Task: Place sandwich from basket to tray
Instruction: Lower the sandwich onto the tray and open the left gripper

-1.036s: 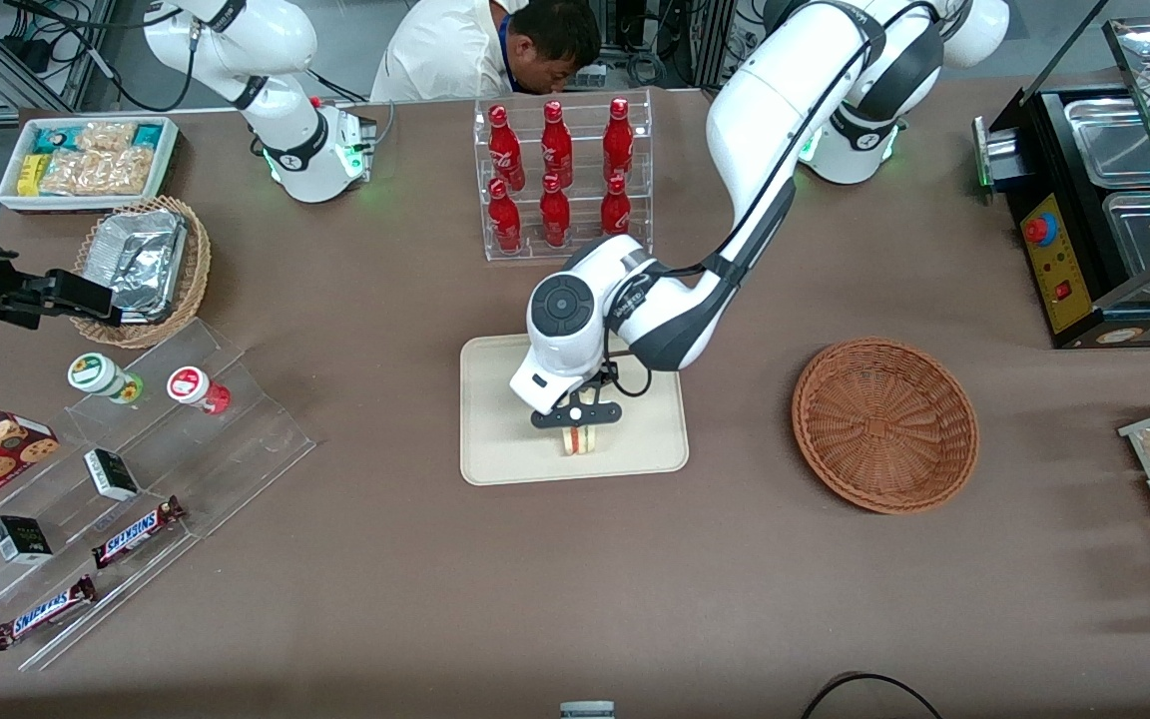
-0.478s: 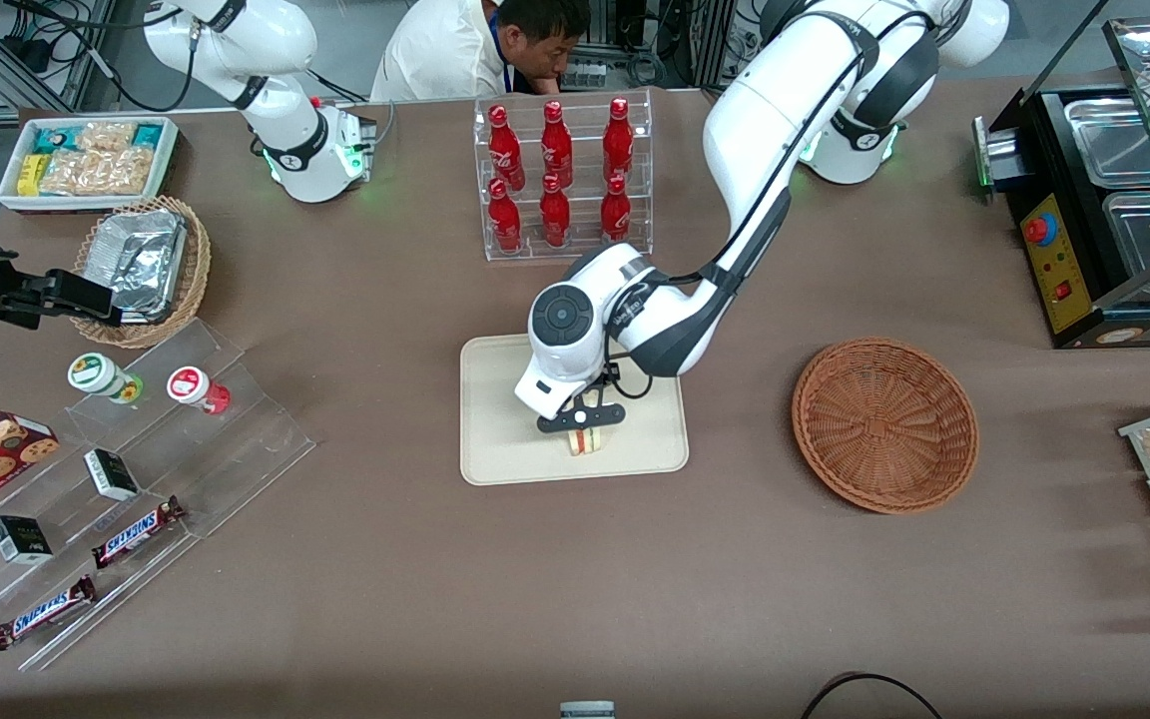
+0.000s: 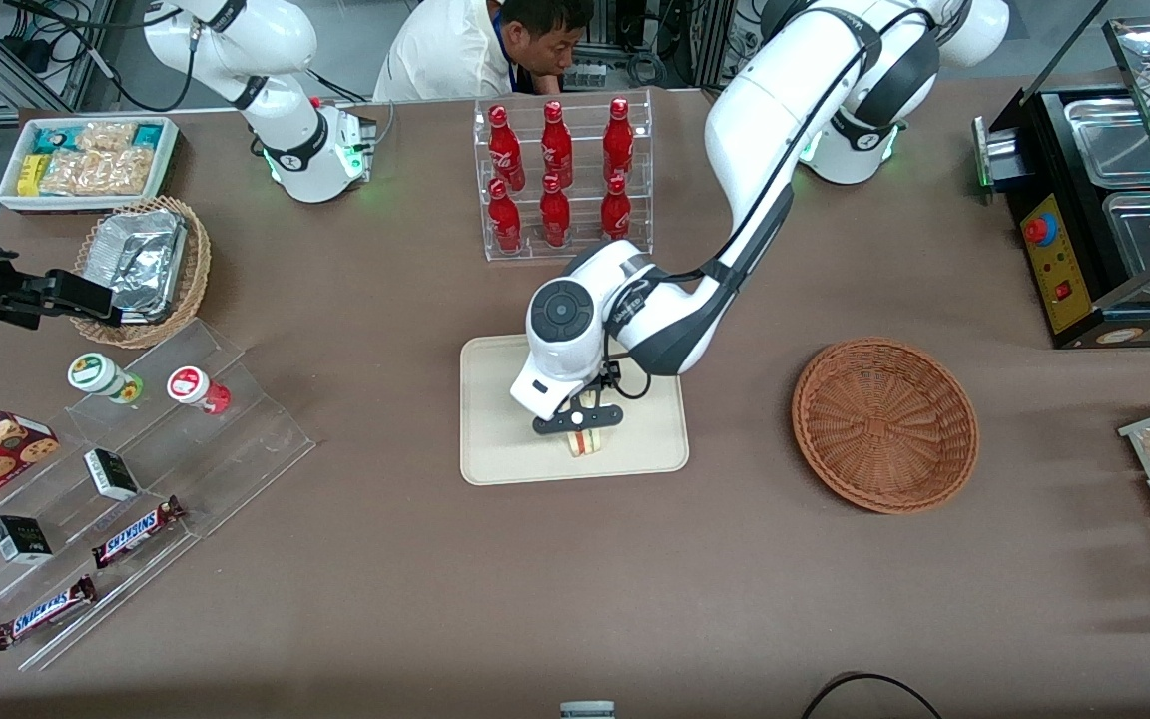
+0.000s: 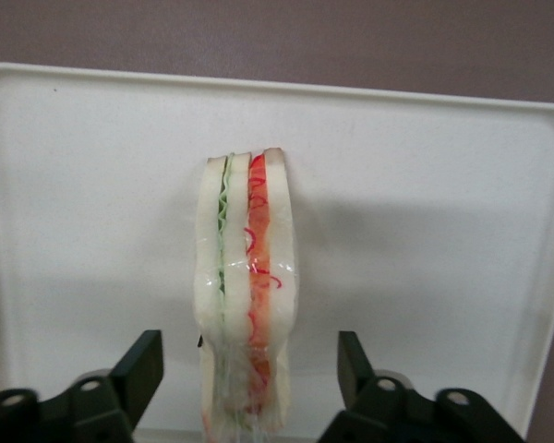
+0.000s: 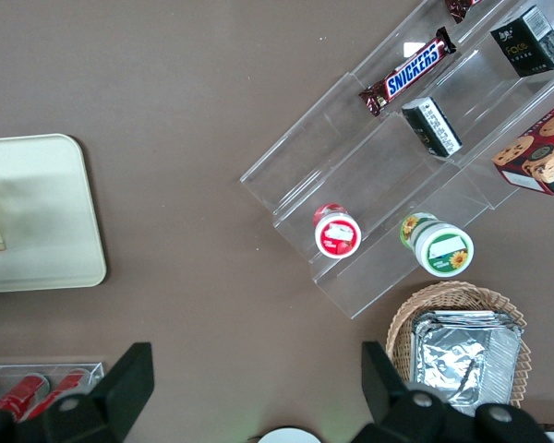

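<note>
We see the sandwich standing on edge on the tray, out of the basket already. It looks light and soft, its wrap slippery; we would hold it gently across the two bread faces. The gripper straddles it, fingers spread and clear of both faces. The wrist view shows those gaps; the front view hides them but shows the empty basket on the counter.
</note>
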